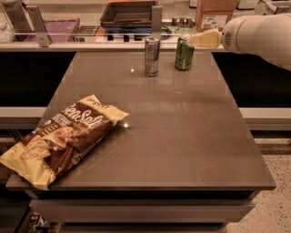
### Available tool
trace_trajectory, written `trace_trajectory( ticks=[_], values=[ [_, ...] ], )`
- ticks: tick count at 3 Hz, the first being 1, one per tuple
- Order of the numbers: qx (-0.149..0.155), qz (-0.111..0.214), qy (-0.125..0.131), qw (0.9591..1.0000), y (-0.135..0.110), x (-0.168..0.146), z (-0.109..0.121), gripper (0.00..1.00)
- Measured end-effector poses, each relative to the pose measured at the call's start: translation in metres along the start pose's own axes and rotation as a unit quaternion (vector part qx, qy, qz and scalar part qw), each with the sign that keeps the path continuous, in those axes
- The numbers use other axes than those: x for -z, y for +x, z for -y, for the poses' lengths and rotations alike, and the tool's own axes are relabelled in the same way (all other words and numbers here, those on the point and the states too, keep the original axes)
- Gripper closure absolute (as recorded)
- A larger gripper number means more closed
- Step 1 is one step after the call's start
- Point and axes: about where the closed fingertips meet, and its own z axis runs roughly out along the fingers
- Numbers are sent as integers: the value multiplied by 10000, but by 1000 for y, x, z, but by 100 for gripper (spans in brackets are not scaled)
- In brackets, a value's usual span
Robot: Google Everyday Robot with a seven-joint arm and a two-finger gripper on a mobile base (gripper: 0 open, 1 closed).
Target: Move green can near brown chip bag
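The green can (184,54) stands upright near the far edge of the grey table (182,132), right of centre. My gripper (196,40) reaches in from the right on a white arm and is at the can's top right. The brown chip bag (61,139) lies flat at the table's near left corner, partly hanging over the left edge, far from the can.
A taller slim silver-and-blue can (152,56) stands just left of the green can. Behind the table is a counter with a dark tray (129,13), a purple bin (54,27) and a cardboard box (214,16).
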Motion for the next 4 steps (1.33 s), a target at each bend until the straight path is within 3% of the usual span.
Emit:
trace_trajectory(
  ticks=[1,2,4],
  values=[
    [-68,206,-134,9997,-4,-19,-2,0],
    [-155,358,-467,9981,-3,-44,-14,0],
    [-267,699,-1130,9908,4,-85,-39,0]
  ],
)
